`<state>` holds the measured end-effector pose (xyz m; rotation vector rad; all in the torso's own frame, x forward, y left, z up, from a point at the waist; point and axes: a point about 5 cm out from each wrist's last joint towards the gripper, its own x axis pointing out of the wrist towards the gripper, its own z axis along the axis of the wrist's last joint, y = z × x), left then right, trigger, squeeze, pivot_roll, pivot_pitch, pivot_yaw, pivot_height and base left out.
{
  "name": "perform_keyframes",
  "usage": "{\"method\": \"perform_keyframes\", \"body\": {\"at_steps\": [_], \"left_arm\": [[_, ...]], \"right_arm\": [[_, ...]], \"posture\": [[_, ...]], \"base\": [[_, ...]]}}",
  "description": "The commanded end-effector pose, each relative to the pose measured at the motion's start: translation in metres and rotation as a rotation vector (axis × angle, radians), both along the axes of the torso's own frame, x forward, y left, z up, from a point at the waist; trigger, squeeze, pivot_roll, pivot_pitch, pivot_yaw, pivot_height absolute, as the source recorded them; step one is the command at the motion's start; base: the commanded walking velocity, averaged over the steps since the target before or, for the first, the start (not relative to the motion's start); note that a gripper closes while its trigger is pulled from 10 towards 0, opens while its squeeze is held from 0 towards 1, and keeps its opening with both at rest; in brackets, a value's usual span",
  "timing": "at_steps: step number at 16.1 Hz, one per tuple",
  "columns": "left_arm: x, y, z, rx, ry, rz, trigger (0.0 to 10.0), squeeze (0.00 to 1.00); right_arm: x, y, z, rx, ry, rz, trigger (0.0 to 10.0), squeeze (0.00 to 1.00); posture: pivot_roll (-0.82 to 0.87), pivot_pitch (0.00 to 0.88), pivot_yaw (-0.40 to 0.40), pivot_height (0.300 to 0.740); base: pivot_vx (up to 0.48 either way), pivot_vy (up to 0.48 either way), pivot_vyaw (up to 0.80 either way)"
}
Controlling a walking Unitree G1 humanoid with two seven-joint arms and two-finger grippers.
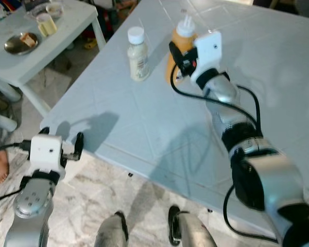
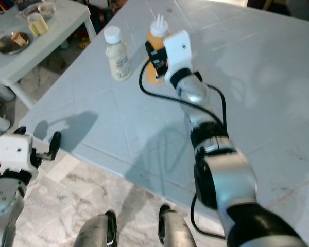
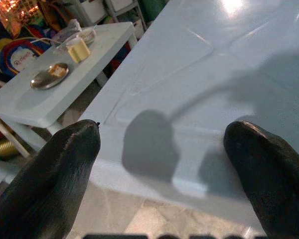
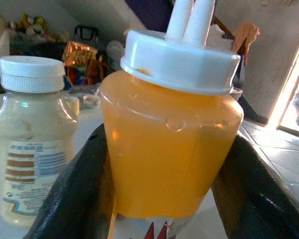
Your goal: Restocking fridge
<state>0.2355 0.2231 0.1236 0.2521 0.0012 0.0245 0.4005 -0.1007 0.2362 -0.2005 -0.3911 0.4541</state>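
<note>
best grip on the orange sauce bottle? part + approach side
Take the orange sauce bottle by its wide body below the white cap, coming level from the table's near edge, as the right gripper now does. It stands upright and the twin nozzles on top give no purchase. The pale bottle stands to its left, so keep that finger tight in.

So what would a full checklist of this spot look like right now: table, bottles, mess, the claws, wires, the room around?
Surface: pale blue table, bare apart from two bottles.
Job's things: orange bottle with a white twin-nozzle cap, upright; cream bottle with a white cap, upright beside it, apart.
Clutter: nothing seen on the blue table.
Grippers: right gripper has a jaw on each side of the orange bottle; contact unclear. Left gripper open, at the table's near edge, holding nothing.
Cables: black cable looping along the right arm.
Surroundings: white side table with a metal dish and cups; marble floor.
</note>
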Motion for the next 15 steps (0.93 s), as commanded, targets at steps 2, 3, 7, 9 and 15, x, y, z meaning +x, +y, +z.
{"method": "perform_keyframes", "body": {"at_steps": [2, 3, 7, 9, 15], "left_arm": [[0.002, 0.003, -0.001, -0.037, -0.018, 0.034, 10.0, 0.00], [0.004, 0.001, 0.001, -0.044, -0.031, 0.037, 10.0, 0.00], [0.008, -0.015, -0.014, -0.141, -0.002, 0.054, 10.0, 0.00], [0.007, -0.017, -0.015, -0.148, -0.006, 0.065, 10.0, 0.00], [0.015, -0.018, -0.019, -0.157, -0.015, 0.089, 10.0, 0.00]], "right_arm": [[-0.014, 0.004, -0.041, -0.050, 0.100, 0.062, 10.0, 0.00], [-0.022, 0.008, -0.041, -0.033, 0.076, 0.106, 10.0, 0.00], [-0.059, 0.008, -0.060, 0.060, 0.140, 0.079, 10.0, 0.00], [-0.066, 0.001, -0.066, 0.089, 0.160, -0.007, 10.0, 0.00], [-0.073, -0.011, -0.089, 0.071, 0.297, -0.190, 10.0, 0.00]], "posture": [[0.14, 0.202, 0.029, 0.740], [0.13, 0.198, 0.031, 0.740], [0.08, 0.155, 0.003, 0.740], [0.08, 0.137, -0.016, 0.740], [0.07, 0.136, -0.039, 0.740]], "base": [[0.000, 0.000, 0.00], [0.000, 0.000, 0.00], [0.000, 0.000, 0.00], [0.000, 0.000, 0.00], [0.000, 0.000, 0.00]]}}
